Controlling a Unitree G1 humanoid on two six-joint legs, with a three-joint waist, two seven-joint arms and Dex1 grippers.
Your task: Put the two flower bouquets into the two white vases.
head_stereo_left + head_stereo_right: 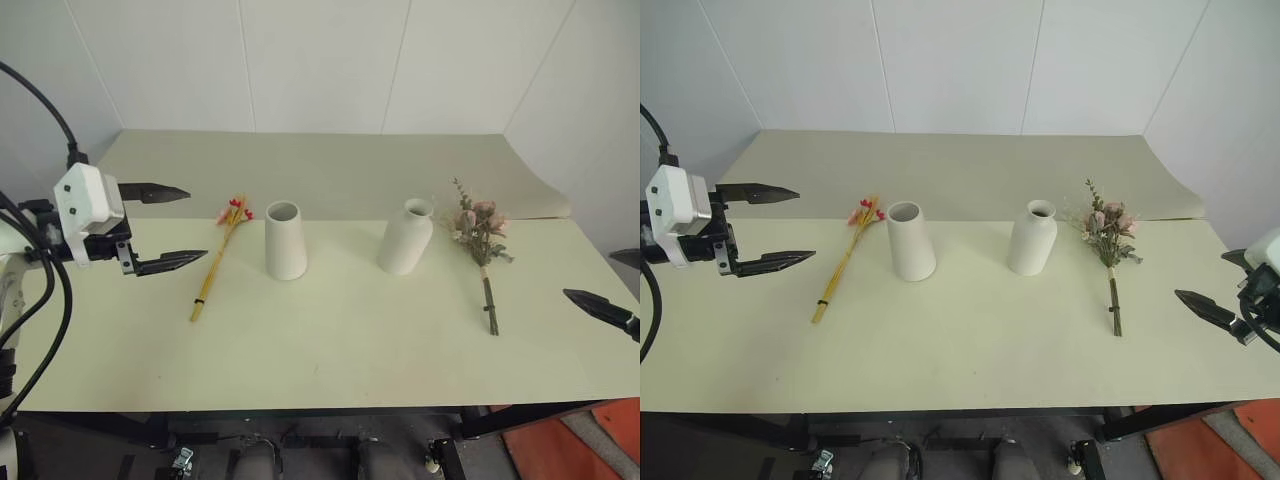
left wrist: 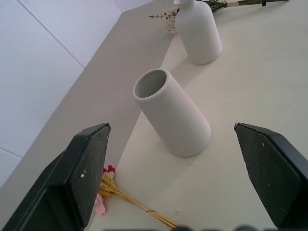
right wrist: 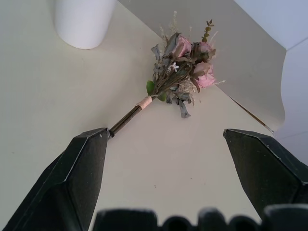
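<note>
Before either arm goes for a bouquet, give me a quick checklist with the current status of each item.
1. Left pincer open and empty: ok.
2. Right pincer open and empty: ok.
3. Yellow sprig lying free on the table, beside the cone vase: ok.
4. Rose bunch lying free, stem toward the robot: ok.
5. Both vases upright, bottle vase included: ok.
6. Vase mouths free of objects: cone ok, bottle ok.
</note>
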